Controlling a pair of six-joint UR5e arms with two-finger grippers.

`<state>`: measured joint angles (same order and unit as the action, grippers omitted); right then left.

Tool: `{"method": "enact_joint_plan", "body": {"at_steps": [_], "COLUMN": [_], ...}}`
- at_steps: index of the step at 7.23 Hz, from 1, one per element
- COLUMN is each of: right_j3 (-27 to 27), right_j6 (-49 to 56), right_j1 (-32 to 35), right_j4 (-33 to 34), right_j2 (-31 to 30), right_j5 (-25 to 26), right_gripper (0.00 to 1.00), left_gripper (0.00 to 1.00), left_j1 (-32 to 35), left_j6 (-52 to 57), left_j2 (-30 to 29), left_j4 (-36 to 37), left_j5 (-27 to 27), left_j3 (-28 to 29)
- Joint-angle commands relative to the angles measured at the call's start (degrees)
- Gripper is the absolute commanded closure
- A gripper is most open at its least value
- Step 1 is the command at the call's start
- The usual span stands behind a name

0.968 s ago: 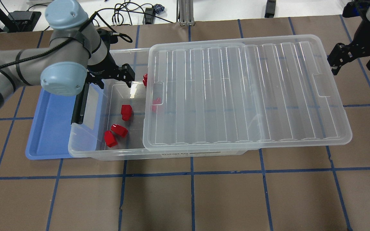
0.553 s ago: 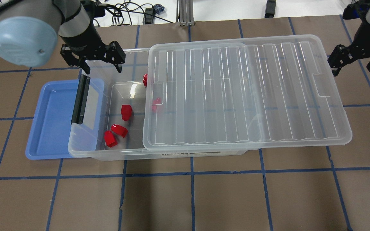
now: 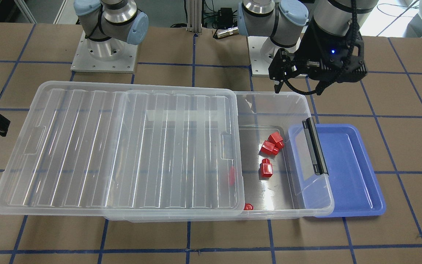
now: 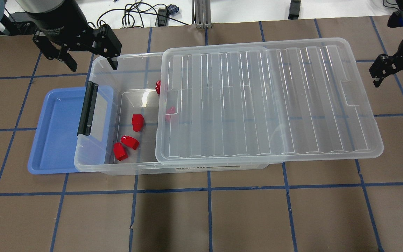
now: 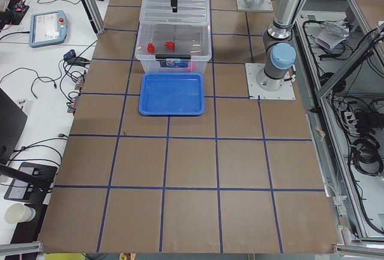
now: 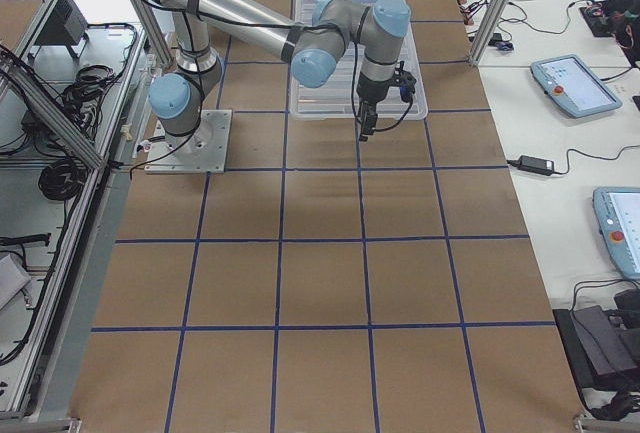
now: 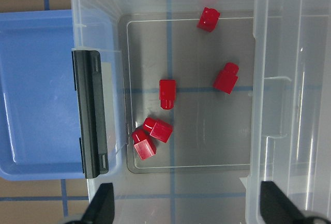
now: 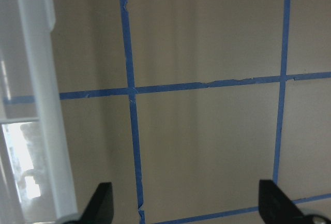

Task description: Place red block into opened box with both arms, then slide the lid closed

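Several red blocks lie on the floor of the clear box, in its uncovered left end; two more show at the lid's edge. The ribbed clear lid rests on the box, shifted right and overhanging its right end. My left gripper hangs open and empty high above the box's open left end, and its wrist view looks down on the blocks. Off the lid's right edge, my right gripper is open and empty over bare table.
A blue tray sits under the box's left end, beside the black bar. Brown table with blue tape lines surrounds everything. The arm bases stand behind the box in the front-facing view.
My left gripper rose out of the box's open end to high above it, still open. The right gripper drifted slightly right and nearer. The blocks and lid stayed put.
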<state>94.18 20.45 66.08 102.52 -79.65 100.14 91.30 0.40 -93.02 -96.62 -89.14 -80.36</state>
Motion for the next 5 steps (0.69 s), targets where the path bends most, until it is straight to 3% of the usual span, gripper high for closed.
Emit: {"method": "enact_joint_plan", "body": {"at_steps": [1,5], "right_j3": [2.67,2.77], "right_j6": [-0.75,-0.93], "right_j1": [-0.86,2.55], "right_j4": [1.71,2.59], "right_j2": [0.11,0.29], "right_j5": [-0.55,-1.0], "right_gripper": [0.0,0.0], "left_gripper": [0.0,0.0], "left_j1": [0.81,0.64], "left_j6": [0.3,1.8], "left_j2": [0.9,2.57], "left_j4": [0.03,0.2], "left_j5": [0.64,0.55], "left_j3": [-3.73,-3.93]}}
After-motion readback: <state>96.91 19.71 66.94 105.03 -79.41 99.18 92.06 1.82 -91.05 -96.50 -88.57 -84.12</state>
